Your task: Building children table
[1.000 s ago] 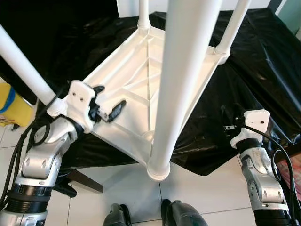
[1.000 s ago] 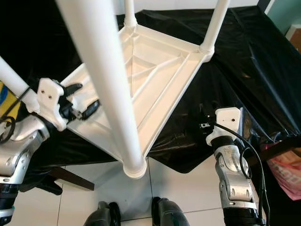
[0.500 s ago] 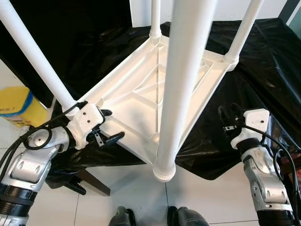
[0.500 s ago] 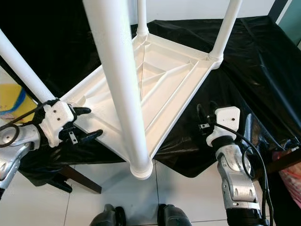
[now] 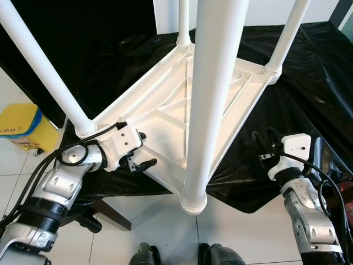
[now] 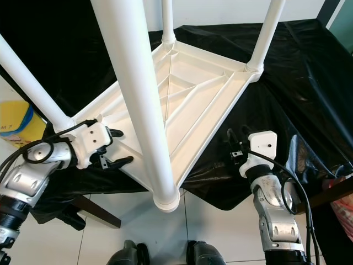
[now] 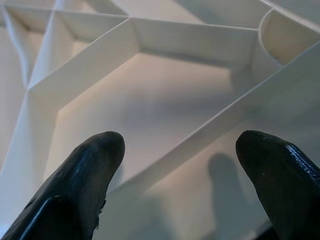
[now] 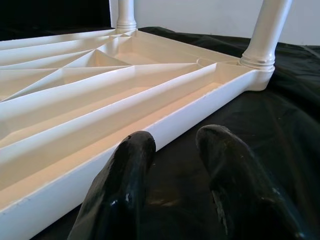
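Lying upside down on a black-draped counter [image 5: 309,72], the white children's table [image 5: 182,105] has its ribbed underside facing up and all four legs standing in their corner sockets: the near leg [image 5: 212,99] rises at the front corner, with the left leg [image 5: 44,72], the far leg [image 5: 183,22] and the right leg [image 5: 287,36] at the other three corners. Judged from that, the assembly looks nearly done; what probably remains is checking that the legs are seated and turning the table upright.

Reaching over the table's left edge, just beside the left leg's socket, the left gripper [image 5: 140,152] has its fingers [image 7: 85,185] spread wide above the ribs and holds nothing. Off the table's right edge, over the black cover, the right gripper [image 5: 263,146] points toward the rim with its fingers [image 8: 120,195] slightly parted and empty. A yellow container [image 5: 25,130] sits on the tiled floor to the table's left.
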